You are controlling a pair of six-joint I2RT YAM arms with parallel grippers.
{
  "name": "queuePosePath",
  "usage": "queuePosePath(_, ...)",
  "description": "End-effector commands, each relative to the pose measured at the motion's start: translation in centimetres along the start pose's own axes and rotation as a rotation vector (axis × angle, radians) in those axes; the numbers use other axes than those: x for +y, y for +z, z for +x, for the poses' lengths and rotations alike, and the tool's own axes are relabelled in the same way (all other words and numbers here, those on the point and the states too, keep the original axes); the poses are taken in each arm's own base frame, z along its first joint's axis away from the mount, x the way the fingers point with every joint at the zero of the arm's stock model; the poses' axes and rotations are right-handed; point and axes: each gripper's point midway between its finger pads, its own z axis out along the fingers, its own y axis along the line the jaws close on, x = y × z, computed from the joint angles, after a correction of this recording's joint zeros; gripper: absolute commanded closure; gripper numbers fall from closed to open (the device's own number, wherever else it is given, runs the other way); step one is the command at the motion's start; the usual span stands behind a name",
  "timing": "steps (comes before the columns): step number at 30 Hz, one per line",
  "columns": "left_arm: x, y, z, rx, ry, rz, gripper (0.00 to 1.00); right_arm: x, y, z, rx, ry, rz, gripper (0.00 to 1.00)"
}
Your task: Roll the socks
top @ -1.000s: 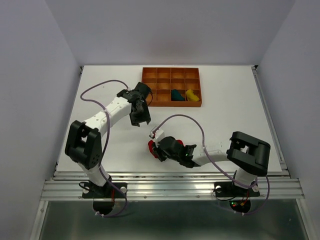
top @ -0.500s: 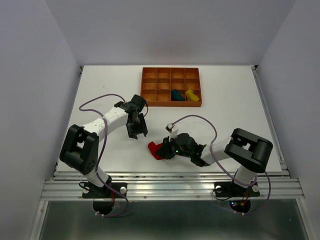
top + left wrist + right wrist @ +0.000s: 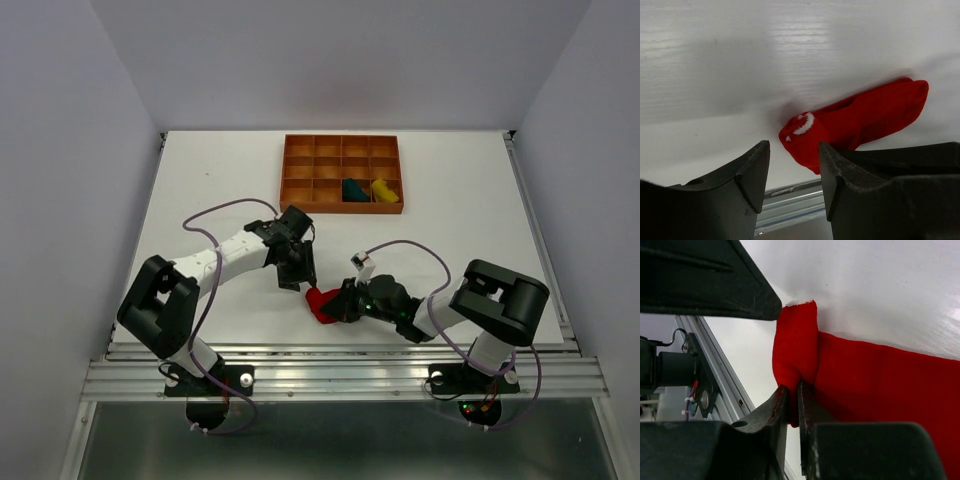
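Observation:
The red sock (image 3: 322,303) lies on the white table near the front edge, partly folded. My right gripper (image 3: 340,304) is shut on a fold of it; the right wrist view shows the red sock (image 3: 850,380) pinched between the jaws. My left gripper (image 3: 304,277) is open just above and left of the sock; in the left wrist view the red sock (image 3: 855,122) lies beyond the spread fingers (image 3: 752,172), apart from them. The dark teal sock (image 3: 353,189) and the yellow sock (image 3: 383,189) sit bundled in the orange tray.
The orange-brown gridded tray (image 3: 300,175) stands at the back centre of the table. The metal rail (image 3: 340,375) runs along the table's front edge, close to the sock. Purple cables loop from both arms.
My left gripper has swung from near the tray down and right to the red sock. My right gripper has shifted right with the sock in it, and the sock has been drawn out.

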Motion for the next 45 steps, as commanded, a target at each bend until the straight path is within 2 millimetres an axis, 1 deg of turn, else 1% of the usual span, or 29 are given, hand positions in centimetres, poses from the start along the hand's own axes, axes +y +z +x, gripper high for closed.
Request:
queuePosePath(1, -1.9, 0.3, 0.2, -0.024, 0.017, 0.056, 0.46, -1.4, -0.8, -0.1, -0.029, 0.036, 0.043, 0.99)
queuePosePath(4, -1.8, 1.1, 0.7, -0.010, 0.020, 0.045, 0.46, -1.6, -0.9, 0.1, -0.029, 0.047, 0.048, 0.99)
queuePosePath(8, -2.3, 1.8, 1.5, 0.023, 0.035, 0.061, 0.48, -1.7, -0.9, -0.1, -0.032, 0.051, 0.046, 0.99)
queuePosePath(10, -2.0, 1.9, 1.9, 0.035, 0.041, 0.038, 0.49, -2.0, -0.9, -0.2, -0.033, 0.056, 0.053, 0.99)
queuePosePath(15, -1.2, 2.0, 2.6, 0.054, 0.038, 0.013, 0.49, -2.0, -1.0, -0.3, -0.039, 0.057, 0.054, 0.99)
queuePosePath(17, -1.2, 2.2, 2.9, 0.066, 0.043, 0.016, 0.49, -1.9, -0.9, -0.3, -0.034, 0.051, 0.048, 0.99)
queuePosePath(18, -1.5, 2.2, 3.2, 0.079, 0.053, 0.029, 0.50, -1.9, -0.9, -0.3, -0.035, 0.054, 0.049, 0.99)
queuePosePath(21, -2.1, 2.6, 4.0, 0.106, 0.079, 0.039, 0.51, -2.5, -0.9, -0.6, -0.047, 0.064, 0.069, 0.99)
queuePosePath(24, -1.7, 2.9, 4.5, 0.127, 0.084, 0.026, 0.51, -2.5, -0.9, -0.8, -0.055, 0.061, 0.071, 0.99)
queuePosePath(25, -1.4, 2.8, 4.7, 0.134, 0.087, 0.015, 0.51, -2.8, -1.0, -0.9, -0.062, 0.064, 0.089, 0.99)
queuePosePath(26, -1.2, 2.7, 4.7, 0.136, 0.092, -0.001, 0.51, -2.9, -1.0, -0.8, -0.062, 0.066, 0.097, 0.99)
queuePosePath(27, -1.3, 2.3, 4.1, 0.117, 0.098, -0.014, 0.51, -2.9, -1.0, -0.9, -0.063, 0.068, 0.098, 0.99)
queuePosePath(28, -0.3, 2.1, 3.5, 0.084, 0.091, -0.083, 0.50, -3.0, -1.1, -0.7, -0.059, 0.071, 0.100, 0.99)
queuePosePath(29, 0.0, 1.8, 3.0, 0.066, 0.085, -0.106, 0.49, -3.0, -1.0, -0.7, -0.058, 0.071, 0.099, 0.99)
queuePosePath(30, -0.5, 1.3, 2.0, 0.034, 0.080, -0.108, 0.48, -3.0, -1.0, -0.7, -0.057, 0.073, 0.098, 0.99)
queuePosePath(33, -0.6, 0.6, 0.6, -0.009, 0.075, -0.143, 0.48, -2.7, -0.8, -0.6, -0.045, 0.059, 0.083, 0.99)
queuePosePath(34, -0.6, 0.1, -0.5, -0.046, 0.069, -0.176, 0.48, -2.5, -0.7, -0.7, -0.045, 0.056, 0.076, 0.99)
queuePosePath(36, -0.9, -0.3, -0.9, -0.060, 0.063, -0.178, 0.48, -2.6, -0.7, -0.6, -0.043, 0.056, 0.080, 0.99)
queuePosePath(39, -1.2, 0.0, -0.4, -0.045, 0.039, -0.148, 0.48, -2.7, -0.8, -0.8, -0.051, 0.052, 0.085, 0.99)
queuePosePath(41, -1.0, 0.5, 0.8, -0.007, 0.029, -0.122, 0.48, -2.9, -0.8, -0.9, -0.062, 0.055, 0.096, 0.99)
queuePosePath(42, -0.7, 0.9, 1.7, 0.024, 0.010, -0.119, 0.48, -2.9, -0.9, -0.9, -0.061, 0.056, 0.099, 0.99)
queuePosePath(43, -1.4, 1.2, 1.7, 0.022, 0.007, -0.080, 0.48, -2.9, -0.9, -0.9, -0.060, 0.057, 0.101, 0.99)
queuePosePath(44, -1.7, 1.2, 2.0, 0.028, 0.002, -0.053, 0.48, -3.4, -0.9, -1.4, -0.092, 0.061, 0.127, 0.99)
queuePosePath(45, -2.1, 1.3, 2.1, 0.033, -0.002, -0.028, 0.48, -3.6, -1.0, -1.4, -0.093, 0.066, 0.136, 0.99)
